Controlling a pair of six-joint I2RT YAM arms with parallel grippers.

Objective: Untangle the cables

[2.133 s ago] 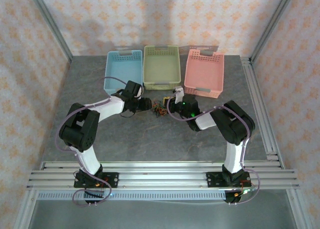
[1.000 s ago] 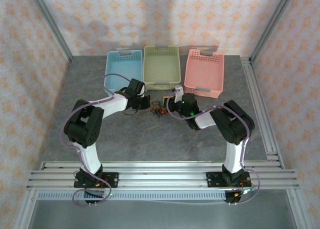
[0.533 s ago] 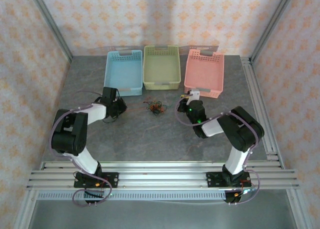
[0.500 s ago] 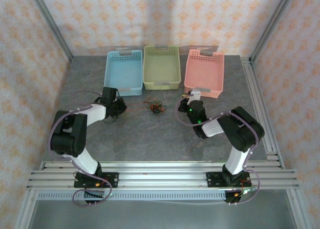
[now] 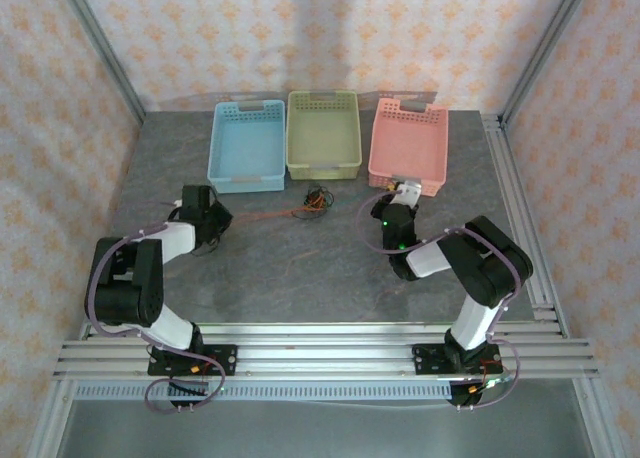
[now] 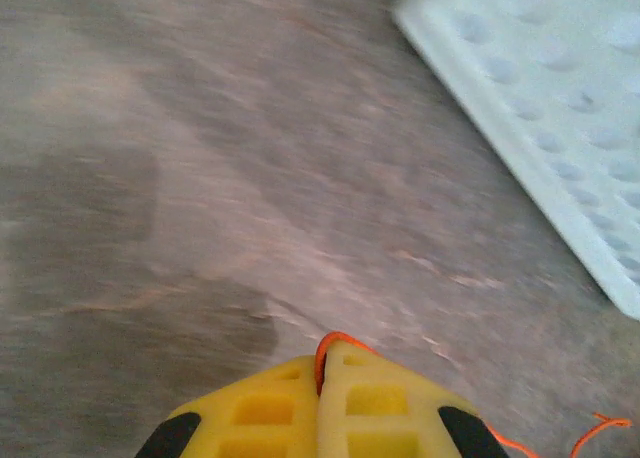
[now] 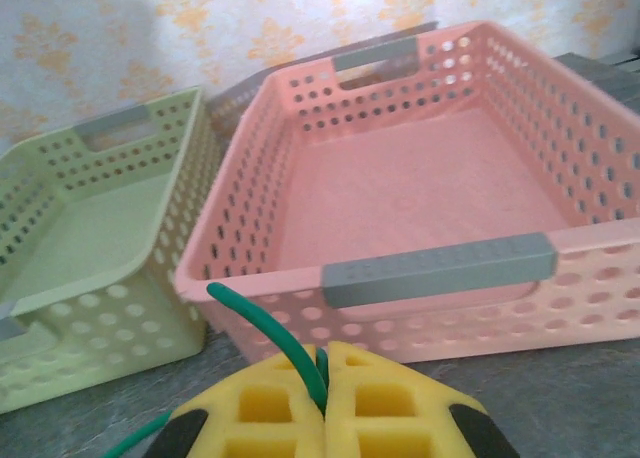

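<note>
On the left of the grey table point(image 5: 300, 268), the left gripper point(image 5: 222, 218) lies low near the front of the blue basket point(image 5: 247, 146). In the left wrist view this gripper point(image 6: 322, 363) has its yellow fingers point(image 6: 265, 408) pressed together, pinching a red-orange wire point(image 6: 336, 339) at the very tips. From above, that red-orange wire point(image 5: 262, 214) runs taut to the right into the bunch of cables point(image 5: 318, 199). The bunch lies on the table just in front of the green basket point(image 5: 323, 133), between the two grippers and apart from both. Further right, the right gripper point(image 5: 396, 188) sits just before the pink basket point(image 5: 408, 148). In the right wrist view this gripper point(image 7: 325, 363) is clamped on a green wire point(image 7: 270, 328), which arcs up and left out of the tips.
</note>
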